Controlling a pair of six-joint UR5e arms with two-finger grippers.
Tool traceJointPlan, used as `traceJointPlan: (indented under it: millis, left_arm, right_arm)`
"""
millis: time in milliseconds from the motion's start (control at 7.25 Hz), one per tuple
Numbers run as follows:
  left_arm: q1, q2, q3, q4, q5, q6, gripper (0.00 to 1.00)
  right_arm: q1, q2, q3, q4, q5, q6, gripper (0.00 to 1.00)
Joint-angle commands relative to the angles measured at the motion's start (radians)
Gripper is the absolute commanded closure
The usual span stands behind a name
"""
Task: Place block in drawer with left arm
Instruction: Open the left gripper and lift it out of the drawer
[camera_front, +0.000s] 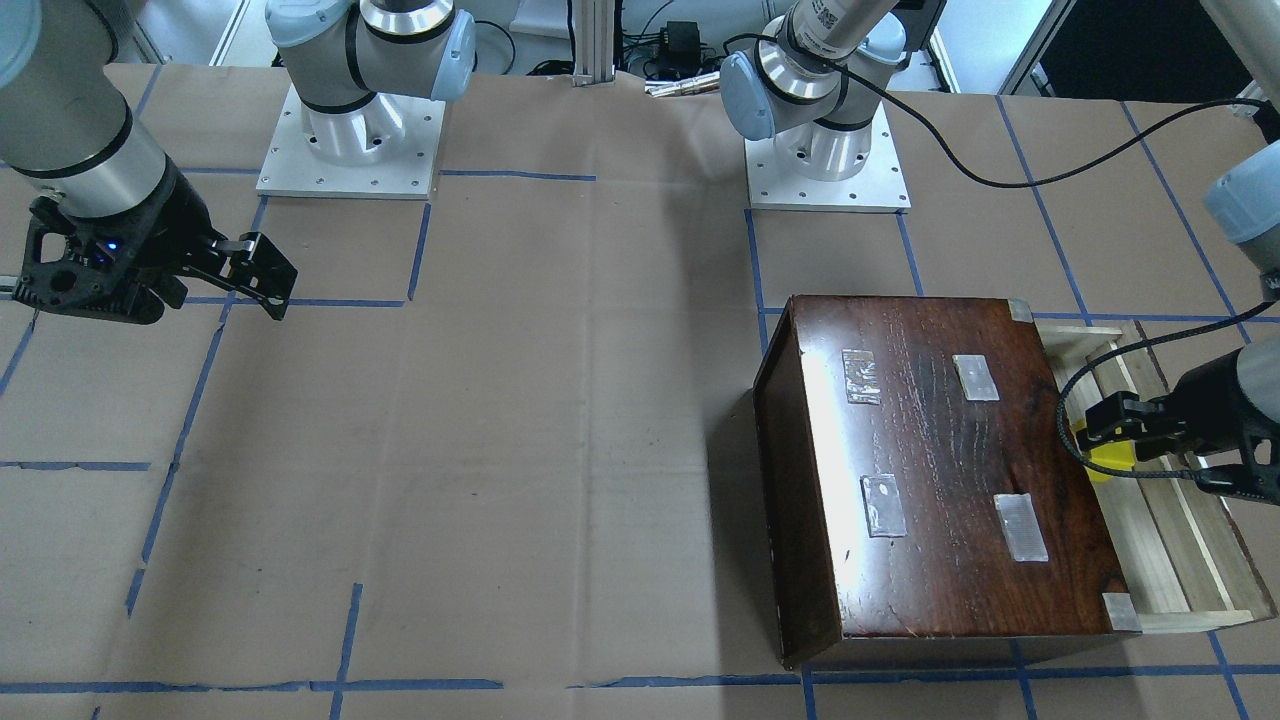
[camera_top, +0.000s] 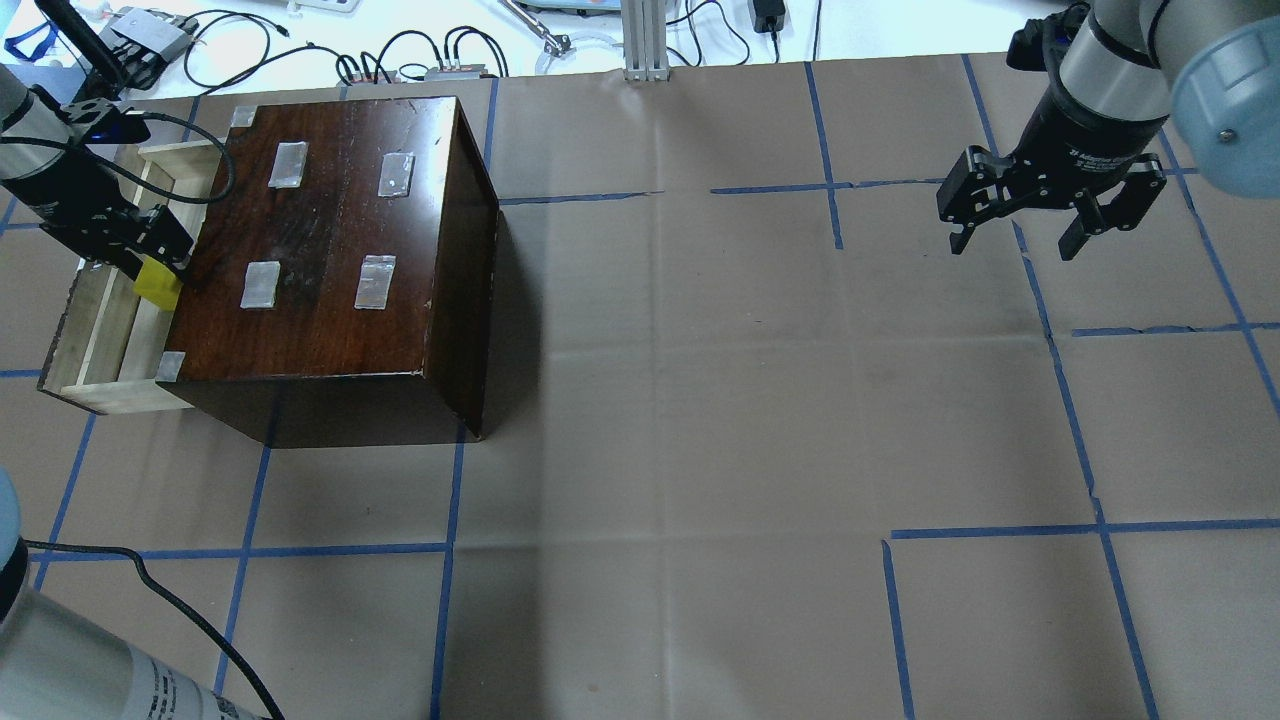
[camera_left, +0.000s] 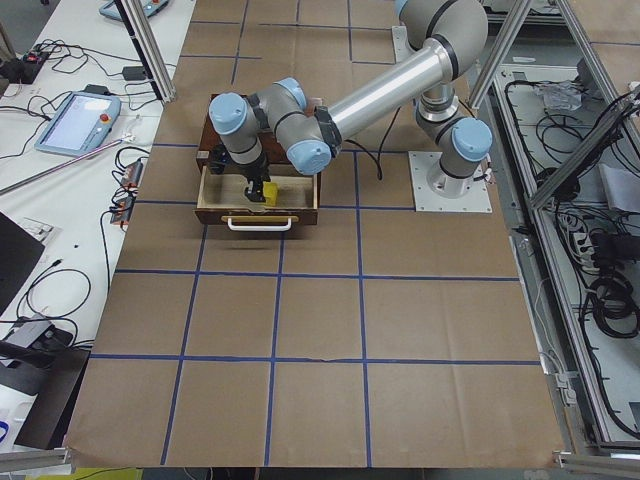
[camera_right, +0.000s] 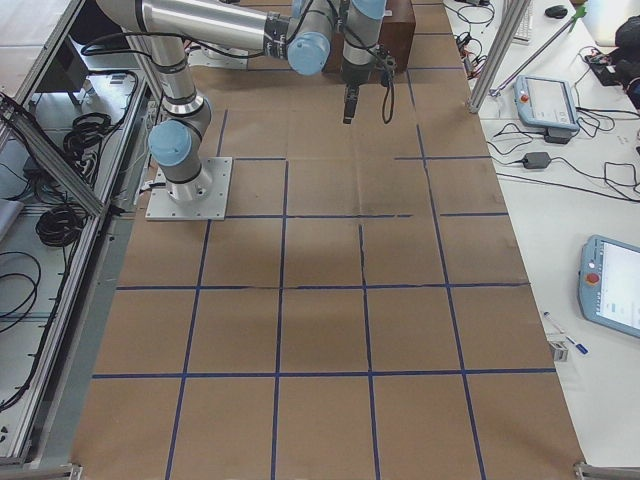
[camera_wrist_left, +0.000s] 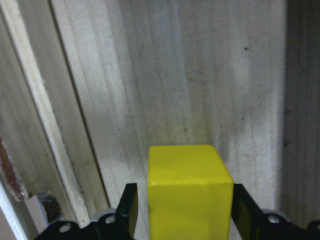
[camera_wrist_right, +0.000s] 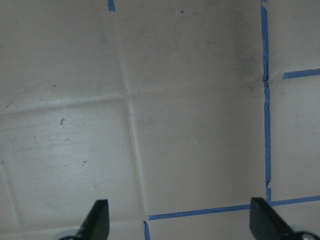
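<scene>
The yellow block (camera_top: 157, 282) sits between the fingers of my left gripper (camera_top: 150, 268), which is opening. It is inside the pale wood drawer (camera_top: 98, 335), which is pulled out of the dark brown box (camera_top: 330, 230). The left wrist view shows the block (camera_wrist_left: 190, 190) between the fingers, with the drawer's boards (camera_wrist_left: 165, 75) right below. I cannot tell whether it touches them. The front view shows the block (camera_front: 1105, 462), the left gripper (camera_front: 1100, 440) and the drawer (camera_front: 1180, 560). My right gripper (camera_top: 1015, 235) is open and empty, far off.
The box top carries several silvery tape patches (camera_top: 262, 284). The left arm's black cable (camera_front: 1000, 170) trails across the table behind the box. The brown paper table (camera_top: 700, 400) has blue tape lines. The right gripper (camera_front: 265, 285) hangs above bare paper (camera_wrist_right: 150, 100).
</scene>
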Motion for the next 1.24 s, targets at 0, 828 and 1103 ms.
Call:
traceJointPlan:
  millis: [0, 828, 1103]
  left_arm:
    - [0.000, 0.089, 0.009, -0.006, -0.012, -0.013, 0.09]
    - [-0.363, 0.275, -0.094, -0.044, 0.009, -0.597, 0.01]
    - [-0.463, 0.293, -0.120, -0.044, 0.009, -0.708, 0.01]
  right_arm:
    - [0.000, 0.000, 0.000, 0.000, 0.000, 0.000, 0.00]
    - [0.000, 0.000, -0.001, 0.000, 0.000, 0.001, 0.00]
    - [0.000, 0.000, 0.000, 0.000, 0.000, 0.001, 0.00]
